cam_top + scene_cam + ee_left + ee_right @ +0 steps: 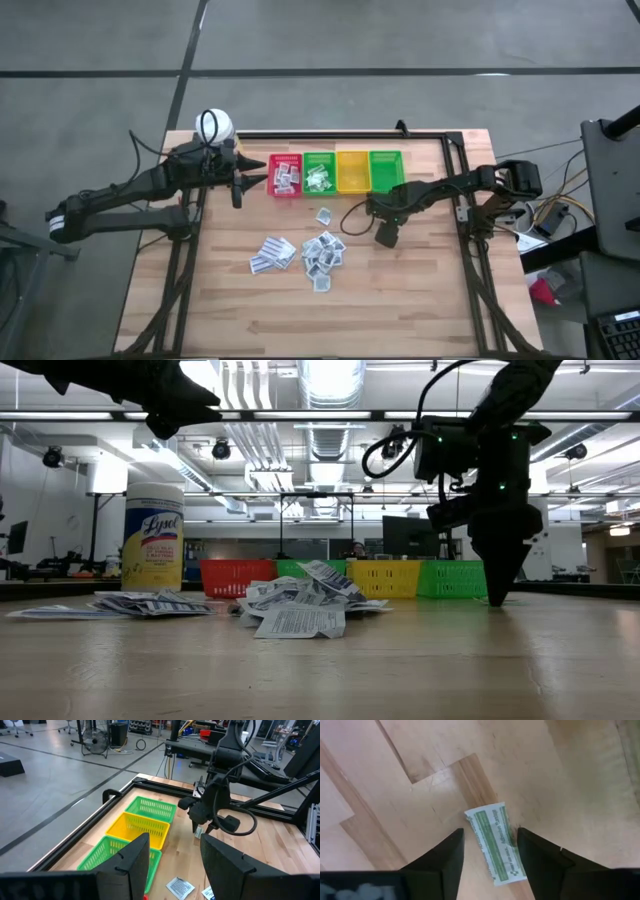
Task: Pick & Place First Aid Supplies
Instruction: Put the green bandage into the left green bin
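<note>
Your right gripper (487, 851), fingers spread, straddles a green-print sachet (495, 842) lying on the table (420, 750), beside the green bin (385, 170) with nothing between.

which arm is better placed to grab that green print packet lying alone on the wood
Right. Its end effector points straight down with open fingers on either side of the green-print packet. The left end effector hangs open up by the red bin.
</note>
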Motion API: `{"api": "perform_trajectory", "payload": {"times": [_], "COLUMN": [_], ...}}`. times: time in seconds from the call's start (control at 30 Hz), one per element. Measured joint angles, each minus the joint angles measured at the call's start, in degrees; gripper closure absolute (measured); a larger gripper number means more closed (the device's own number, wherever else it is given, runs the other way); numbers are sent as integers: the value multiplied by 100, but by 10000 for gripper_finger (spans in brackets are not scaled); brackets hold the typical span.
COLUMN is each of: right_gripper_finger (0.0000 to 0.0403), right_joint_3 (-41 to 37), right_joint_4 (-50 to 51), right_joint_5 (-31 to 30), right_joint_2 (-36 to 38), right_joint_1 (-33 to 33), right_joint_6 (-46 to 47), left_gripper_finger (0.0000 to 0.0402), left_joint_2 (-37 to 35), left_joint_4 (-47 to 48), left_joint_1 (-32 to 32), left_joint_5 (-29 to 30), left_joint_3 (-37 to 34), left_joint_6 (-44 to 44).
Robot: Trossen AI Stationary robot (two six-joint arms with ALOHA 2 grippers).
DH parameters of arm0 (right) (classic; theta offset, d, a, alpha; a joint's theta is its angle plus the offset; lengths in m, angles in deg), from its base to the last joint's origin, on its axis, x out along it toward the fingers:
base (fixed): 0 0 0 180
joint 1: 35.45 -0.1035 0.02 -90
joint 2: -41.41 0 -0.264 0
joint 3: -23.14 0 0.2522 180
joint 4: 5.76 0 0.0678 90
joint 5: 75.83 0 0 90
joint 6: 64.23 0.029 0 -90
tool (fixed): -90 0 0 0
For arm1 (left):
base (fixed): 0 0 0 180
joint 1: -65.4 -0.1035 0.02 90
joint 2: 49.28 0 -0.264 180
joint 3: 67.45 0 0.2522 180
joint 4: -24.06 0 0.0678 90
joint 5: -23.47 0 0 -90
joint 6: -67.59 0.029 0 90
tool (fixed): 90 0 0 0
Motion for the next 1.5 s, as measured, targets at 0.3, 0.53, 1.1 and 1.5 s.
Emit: {"api": "perform_trajectory", "payload": {"times": [0.3,0.53,1.1,1.5], "right_gripper_finger": [327,385,394,394], "right_joint_3": [28,26,906,2553], "right_joint_4": [-7,-19,-1278,-2255], "right_joint_5": [-13,4,2819,3104], "right_joint_2": [-11,-1,494,96], "right_joint_1": [4,11,868,1702], "right_joint_6": [0,-2,-758,-1089], "left_gripper_finger": [227,227,227,227], "left_joint_2": [0,0,71,268], "left_joint_4": [0,-2,-20,-62], "left_joint_1": [0,2,2,2], "left_joint_5": [0,-2,-1,-1], "left_joint_3": [0,0,0,0], "left_joint_6": [-13,-99,-107,-83]}}
